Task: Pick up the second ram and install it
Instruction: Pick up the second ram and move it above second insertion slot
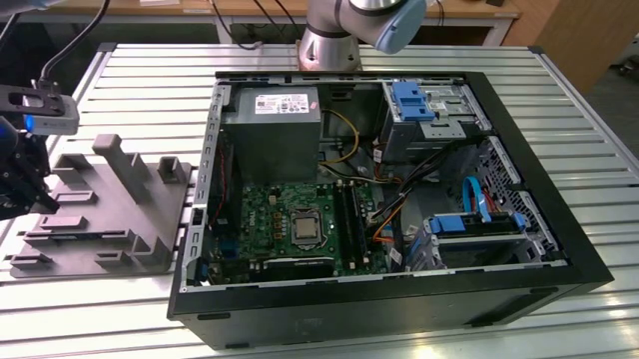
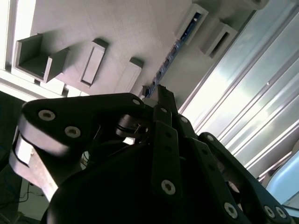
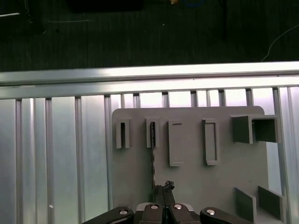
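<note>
the gripper [image 3: 163, 188], close under the lens in both wrist views, has its fingers pressed together with no gap. its tips hang by the near end of the second ram [image 3: 152, 149], which stands on edge in a slot of the grey holder [image 3: 196, 179] on the slatted metal table [image 3: 60, 163], beside the open computer case [image 1: 399, 318].

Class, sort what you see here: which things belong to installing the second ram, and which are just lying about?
Belong to the job:
the second ram, standing in the grey holder
the hand, close to it
the black slot rails on the motherboard

Just lying about:
the power supply
the processor socket
the blue cable
</note>
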Robot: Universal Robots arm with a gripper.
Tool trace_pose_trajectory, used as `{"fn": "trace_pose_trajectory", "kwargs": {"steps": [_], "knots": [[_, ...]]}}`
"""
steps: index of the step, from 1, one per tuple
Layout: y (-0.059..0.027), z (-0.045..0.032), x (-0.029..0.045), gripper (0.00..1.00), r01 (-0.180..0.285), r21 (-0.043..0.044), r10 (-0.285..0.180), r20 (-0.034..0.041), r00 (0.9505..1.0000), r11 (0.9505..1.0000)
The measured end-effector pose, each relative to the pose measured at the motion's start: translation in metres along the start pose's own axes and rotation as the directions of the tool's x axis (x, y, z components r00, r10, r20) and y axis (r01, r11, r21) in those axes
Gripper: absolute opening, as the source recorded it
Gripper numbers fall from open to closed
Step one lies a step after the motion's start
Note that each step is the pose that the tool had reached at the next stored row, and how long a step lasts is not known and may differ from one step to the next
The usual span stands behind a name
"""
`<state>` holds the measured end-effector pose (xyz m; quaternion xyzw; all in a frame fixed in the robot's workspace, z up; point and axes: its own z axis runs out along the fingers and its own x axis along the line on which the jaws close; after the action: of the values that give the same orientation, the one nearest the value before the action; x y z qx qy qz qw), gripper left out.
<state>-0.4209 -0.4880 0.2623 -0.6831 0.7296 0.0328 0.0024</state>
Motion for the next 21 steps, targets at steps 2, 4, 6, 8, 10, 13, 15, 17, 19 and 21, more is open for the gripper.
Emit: {"fn": "trace_pose_trajectory", "kwargs": {"steps": [2,4,6,8,10,13,15,17,19,21], "knots": [[-0.0001,0.0026,0.0004,0.10,-0.002,0.0000,0.002,0.0000,1.0000,1.0000],[-0.0004,0.0056,0.0009,0.10,-0.003,0.0001,0.003,0.0001,1.0000,1.0000],[-0.0005,0.0084,0.0015,0.10,-0.003,0.0001,0.003,0.0001,1.0000,1.0000],[-0.0006,0.0109,0.0020,0.10,-0.003,0.0001,0.003,0.0001,1.0000,1.0000],[-0.0005,0.0132,0.0025,0.10,-0.003,0.0000,0.003,0.0000,1.0000,1.0000],[-0.0006,0.0155,0.0038,0.10,-0.004,0.0001,0.004,0.0001,1.0000,1.0000],[-0.0005,0.0165,0.0043,0.10,-0.004,0.0003,0.004,0.0003,1.0000,1.0000],[-0.0001,0.0175,0.0044,0.10,-0.004,0.0001,0.004,0.0001,1.0000,1.0000],[0.0006,0.0190,0.0045,0.10,-0.004,0.0004,0.004,0.0001,1.0000,1.0000],[0.0020,0.0211,0.0046,0.10,-0.004,0.0020,0.004,0.0002,1.0000,1.0000]]}}
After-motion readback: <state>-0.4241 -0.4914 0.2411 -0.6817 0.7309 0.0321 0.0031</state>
